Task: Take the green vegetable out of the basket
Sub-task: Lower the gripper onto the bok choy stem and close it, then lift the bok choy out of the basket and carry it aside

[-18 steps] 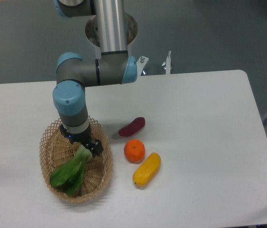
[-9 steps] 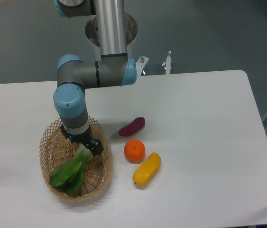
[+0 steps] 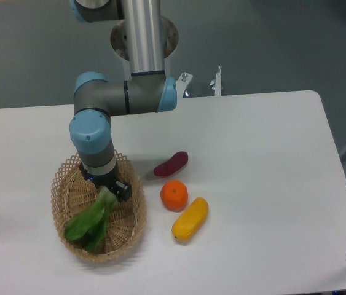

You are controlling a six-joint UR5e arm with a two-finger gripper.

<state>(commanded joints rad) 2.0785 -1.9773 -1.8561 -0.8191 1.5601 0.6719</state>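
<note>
The green vegetable [image 3: 90,220] lies in the tan wicker basket [image 3: 60,184] at the table's left. Its pale stem end points up and right, and its dark leaves reach toward the basket's front rim. My gripper [image 3: 109,191] reaches down into the basket and is only starting to close around the stem end. The wrist hides most of the fingers. The leaves still seem to rest on the basket floor.
A purple sweet potato [image 3: 171,164], an orange [image 3: 174,194] and a yellow oblong fruit [image 3: 190,219] lie on the white table [image 3: 252,160] just right of the basket. The arm's elbow [image 3: 123,95] hangs above the basket's far side.
The gripper and the stem end have barely moved, and the vegetable lies where it was. Nothing else has moved.
</note>
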